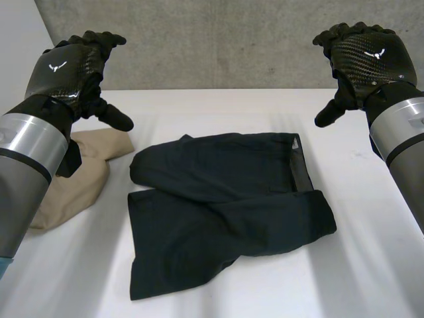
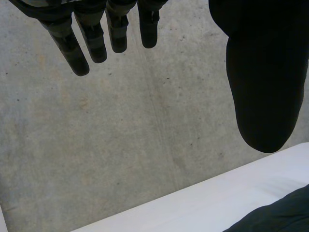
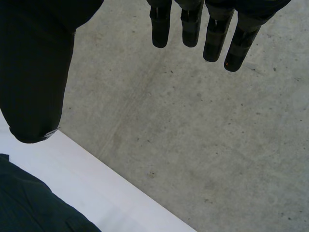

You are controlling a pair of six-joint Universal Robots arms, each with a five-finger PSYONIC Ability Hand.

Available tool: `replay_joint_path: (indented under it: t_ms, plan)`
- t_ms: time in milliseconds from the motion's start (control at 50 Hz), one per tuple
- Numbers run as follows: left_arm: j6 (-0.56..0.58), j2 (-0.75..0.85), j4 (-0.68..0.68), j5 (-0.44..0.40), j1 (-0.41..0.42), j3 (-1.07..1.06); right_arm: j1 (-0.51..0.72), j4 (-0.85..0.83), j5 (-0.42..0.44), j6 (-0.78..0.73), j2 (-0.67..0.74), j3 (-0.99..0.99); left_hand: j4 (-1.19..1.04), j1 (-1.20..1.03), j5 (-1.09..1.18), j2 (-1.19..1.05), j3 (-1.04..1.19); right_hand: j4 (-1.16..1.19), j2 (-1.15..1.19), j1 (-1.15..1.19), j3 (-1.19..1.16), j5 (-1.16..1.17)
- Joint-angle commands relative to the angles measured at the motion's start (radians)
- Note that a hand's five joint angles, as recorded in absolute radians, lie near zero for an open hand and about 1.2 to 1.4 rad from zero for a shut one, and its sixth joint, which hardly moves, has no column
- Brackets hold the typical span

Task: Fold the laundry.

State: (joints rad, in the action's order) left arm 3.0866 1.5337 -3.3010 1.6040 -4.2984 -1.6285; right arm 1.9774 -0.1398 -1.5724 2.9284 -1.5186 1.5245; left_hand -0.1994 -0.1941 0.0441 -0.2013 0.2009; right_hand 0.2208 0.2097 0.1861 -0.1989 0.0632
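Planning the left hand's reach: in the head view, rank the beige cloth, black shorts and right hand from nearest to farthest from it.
1. Beige cloth, just below the left hand, at the left.
2. Black shorts, in the middle.
3. Right hand, raised at the far right.

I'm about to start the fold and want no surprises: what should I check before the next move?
1. Left hand free: ok, open, raised off the table, holding nothing.
2. Right hand free: ok, open, raised, holding nothing.
3. Black shorts smoothed flat: not ok, creased, legs splayed.
4. Shorts clear of the beige garment: ok, no overlap, though close.
5. Beige garment in full sight: not ok, the left arm covers part of it.
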Motion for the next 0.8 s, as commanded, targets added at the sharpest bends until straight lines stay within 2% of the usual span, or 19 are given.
replay_joint_path:
  t_ms: [20,160,240,300,400,420,480,600,660,800]
  plan:
    - [0.0,-0.001,0.0,0.002,-0.001,0.001,-0.002,0.0,0.0,0.0,0.0,-0.001,0.025,0.02,-0.044,0.027,-0.026,-0.046,-0.035,-0.012,0.024,-0.063]
    - [0.003,-0.003,0.026,-0.007,0.006,0.021,-0.002,0.055,0.017,-0.02,-0.002,-0.061,0.024,0.019,-0.043,0.026,-0.026,-0.046,-0.035,-0.012,0.024,-0.063]
    - [0.036,-0.02,0.139,-0.009,0.042,0.071,-0.003,0.245,0.074,-0.101,0.006,-0.156,0.015,0.01,-0.034,0.017,-0.017,-0.046,-0.035,-0.012,0.024,-0.063]
    - [0.102,-0.029,0.227,-0.009,0.052,0.087,-0.005,0.397,0.124,-0.166,0.02,-0.202,0.012,0.007,-0.032,0.014,-0.014,-0.046,-0.035,-0.012,0.024,-0.063]
    - [0.204,-0.012,0.304,-0.003,0.062,0.05,-0.02,0.566,0.153,-0.245,0.066,-0.204,-0.04,-0.046,0.021,-0.038,0.039,-0.046,-0.035,-0.012,0.024,-0.063]
    - [0.225,-0.003,0.319,-0.003,0.071,0.02,-0.04,0.601,0.161,-0.265,0.075,-0.178,-0.11,-0.116,0.091,-0.108,0.109,-0.042,-0.031,-0.007,0.02,-0.059]
    - [0.236,0.002,0.331,-0.004,0.089,-0.039,-0.072,0.625,0.172,-0.307,0.078,-0.11,-0.196,-0.201,0.177,-0.194,0.194,0.008,0.019,0.043,-0.03,-0.009]
    - [0.248,0.005,0.336,-0.009,0.144,-0.221,-0.118,0.635,0.262,-0.56,0.077,0.15,-0.328,-0.333,0.309,-0.326,0.327,0.119,0.131,0.154,-0.141,0.103]
    - [0.25,0.026,0.334,-0.01,0.167,-0.292,-0.188,0.629,0.29,-0.661,0.072,0.259,-0.337,-0.342,0.318,-0.335,0.336,0.146,0.157,0.181,-0.168,0.129]
    - [0.247,0.134,0.331,-0.009,0.177,-0.352,-0.276,0.508,0.359,-0.654,0.08,0.368,-0.328,-0.334,0.309,-0.326,0.327,0.155,0.166,0.19,-0.177,0.138]
